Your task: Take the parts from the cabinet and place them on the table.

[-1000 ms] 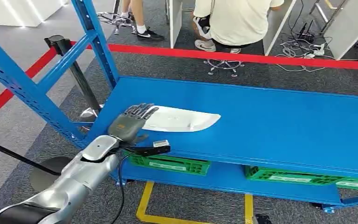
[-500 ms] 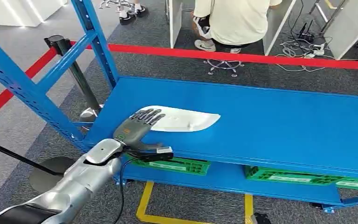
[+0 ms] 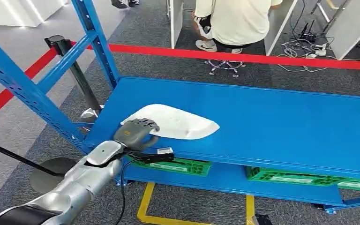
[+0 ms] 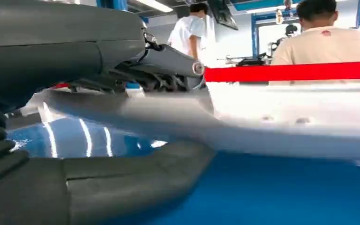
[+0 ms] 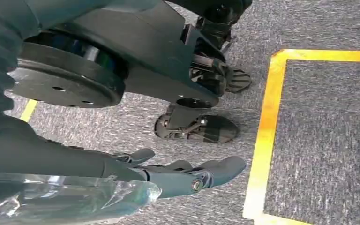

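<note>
My left hand reaches over the near edge of the blue shelf, fingers curled over the near end of a long white part and thumb beneath it, gripping it. The part's held end is tilted up off the shelf. My right hand hangs low over grey carpet beside a yellow floor line, fingers loosely spread, holding nothing. Green crates sit on the lower shelf. Beyond a red barrier tape, a person sits.
</note>
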`<state>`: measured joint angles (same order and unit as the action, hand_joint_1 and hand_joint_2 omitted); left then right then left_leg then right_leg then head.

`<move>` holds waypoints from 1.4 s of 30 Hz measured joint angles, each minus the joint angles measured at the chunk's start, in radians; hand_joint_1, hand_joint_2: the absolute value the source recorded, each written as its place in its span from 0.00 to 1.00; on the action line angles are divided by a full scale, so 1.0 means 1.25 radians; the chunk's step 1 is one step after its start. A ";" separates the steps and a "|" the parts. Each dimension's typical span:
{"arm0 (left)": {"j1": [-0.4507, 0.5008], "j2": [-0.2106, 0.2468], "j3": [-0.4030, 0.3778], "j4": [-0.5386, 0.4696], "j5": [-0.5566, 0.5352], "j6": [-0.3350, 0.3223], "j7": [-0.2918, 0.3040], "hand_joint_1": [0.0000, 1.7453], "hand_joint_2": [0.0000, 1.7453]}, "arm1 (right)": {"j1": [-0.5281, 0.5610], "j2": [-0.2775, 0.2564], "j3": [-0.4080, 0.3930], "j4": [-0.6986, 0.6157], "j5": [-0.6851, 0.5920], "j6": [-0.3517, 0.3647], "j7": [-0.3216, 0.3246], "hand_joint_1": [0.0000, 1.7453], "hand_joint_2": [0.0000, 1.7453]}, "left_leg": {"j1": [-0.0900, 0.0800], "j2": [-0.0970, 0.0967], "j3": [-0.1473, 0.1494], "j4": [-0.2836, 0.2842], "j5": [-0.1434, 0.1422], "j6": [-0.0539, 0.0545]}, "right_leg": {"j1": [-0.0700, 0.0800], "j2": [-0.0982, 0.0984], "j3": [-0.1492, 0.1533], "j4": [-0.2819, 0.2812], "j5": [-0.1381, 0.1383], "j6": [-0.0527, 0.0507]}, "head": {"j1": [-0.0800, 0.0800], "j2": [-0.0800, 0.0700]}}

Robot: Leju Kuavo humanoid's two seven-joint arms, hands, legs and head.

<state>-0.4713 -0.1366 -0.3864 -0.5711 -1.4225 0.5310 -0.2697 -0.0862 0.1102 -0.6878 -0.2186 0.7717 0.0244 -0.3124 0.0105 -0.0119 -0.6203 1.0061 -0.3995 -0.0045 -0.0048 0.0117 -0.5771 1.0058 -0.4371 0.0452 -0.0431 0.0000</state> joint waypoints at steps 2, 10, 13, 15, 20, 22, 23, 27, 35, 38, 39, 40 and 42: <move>-0.003 -0.001 0.000 0.000 -0.001 0.011 0.008 1.00 1.00 | 0.000 0.000 -0.002 0.000 0.004 0.000 0.000 0.00 1.00 | 0.000 0.000 0.000 0.000 0.000 0.000 | 0.000 0.000 0.000 0.000 0.000 0.000 | 0.000 0.000; -0.010 -0.008 0.000 0.000 -0.010 0.026 0.022 1.00 1.00 | 0.000 0.000 -0.007 0.000 0.009 0.000 -0.003 0.00 1.00 | 0.000 0.000 0.000 0.000 0.000 0.000 | 0.000 0.000 0.000 0.000 0.000 0.000 | 0.000 0.000; -0.010 -0.009 0.000 0.000 -0.015 0.033 0.026 1.00 1.00 | 0.000 0.000 -0.008 0.000 0.010 0.000 -0.004 0.00 1.00 | 0.000 0.000 0.000 0.000 0.000 0.000 | 0.000 0.000 0.000 0.000 0.000 0.000 | 0.000 0.000; -0.010 -0.011 0.000 -0.001 -0.021 0.038 0.032 1.00 1.00 | 0.000 0.000 -0.012 0.000 0.011 0.000 -0.005 0.00 1.00 | 0.000 0.000 0.000 0.000 0.000 0.000 | 0.000 0.000 0.000 0.000 0.000 0.000 | 0.000 0.000; -0.009 -0.015 0.000 -0.007 -0.036 0.041 0.044 1.00 1.00 | 0.001 0.000 -0.022 0.000 0.013 0.000 -0.007 0.00 1.00 | 0.000 0.000 0.000 0.000 0.000 0.000 | 0.000 0.000 0.000 0.000 0.000 0.000 | 0.000 0.000; -0.009 -0.016 0.000 -0.008 -0.037 0.041 0.045 1.00 1.00 | 0.001 0.000 -0.025 0.000 0.014 0.000 -0.007 0.00 1.00 | 0.000 0.000 0.000 0.000 0.000 0.000 | 0.000 0.000 0.000 0.000 0.000 0.000 | 0.000 0.000; -0.009 -0.017 0.000 -0.008 -0.037 0.041 0.045 1.00 1.00 | 0.001 0.000 -0.026 0.000 0.014 0.000 -0.007 0.00 1.00 | 0.000 0.000 0.000 0.000 0.000 0.000 | 0.000 0.000 0.000 0.000 0.000 0.000 | 0.000 0.000; -0.009 -0.019 0.000 -0.012 -0.035 0.040 0.040 1.00 1.00 | 0.001 0.000 -0.027 0.000 0.016 0.000 -0.008 0.00 1.00 | 0.000 0.000 0.000 0.000 0.000 0.000 | 0.000 0.000 0.000 0.000 0.000 0.000 | 0.000 0.000; 0.008 -0.032 -0.005 -0.060 -0.028 0.014 0.033 1.00 1.00 | 0.002 0.000 -0.045 0.000 0.019 -0.002 -0.014 0.00 1.00 | 0.000 0.000 0.000 0.000 0.000 0.000 | 0.000 0.000 0.000 0.000 0.000 0.000 | 0.000 0.000; 0.020 -0.042 -0.017 -0.104 -0.019 -0.002 0.032 1.00 1.00 | 0.002 0.000 -0.052 0.000 0.017 -0.003 -0.018 0.00 1.00 | 0.000 0.000 0.000 0.000 0.000 0.000 | 0.000 0.000 0.000 0.000 0.000 0.000 | 0.000 0.000; 0.025 -0.044 -0.020 -0.123 -0.014 -0.010 0.032 1.00 1.00 | 0.003 0.000 -0.055 0.000 0.016 -0.004 -0.020 0.00 1.00 | 0.000 0.000 0.000 0.000 0.000 0.000 | 0.000 0.000 0.000 0.000 0.000 0.000 | 0.000 0.000; 0.031 -0.049 -0.023 -0.149 -0.004 -0.019 0.032 1.00 1.00 | 0.004 0.000 -0.059 0.000 0.016 -0.005 -0.022 0.00 1.00 | 0.000 0.000 0.000 0.000 0.000 0.000 | 0.000 0.000 0.000 0.000 0.000 0.000 | 0.000 0.000; 0.043 -0.053 -0.034 -0.199 0.009 -0.039 0.033 1.00 1.00 | 0.007 0.000 -0.066 0.000 0.015 -0.007 -0.024 0.00 1.00 | 0.000 0.000 0.000 0.000 0.000 0.000 | 0.000 0.000 0.000 0.000 0.000 0.000 | 0.000 0.000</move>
<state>-0.4175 -0.2026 -0.4288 -0.8195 -1.4107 0.4829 -0.2289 -0.0778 0.1102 -0.7698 -0.2182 0.7908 0.0153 -0.3430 0.0102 -0.0119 -0.6209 1.0061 -0.3997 -0.0044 -0.0051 0.0116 -0.5777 1.0059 -0.4371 0.0453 -0.0431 0.0000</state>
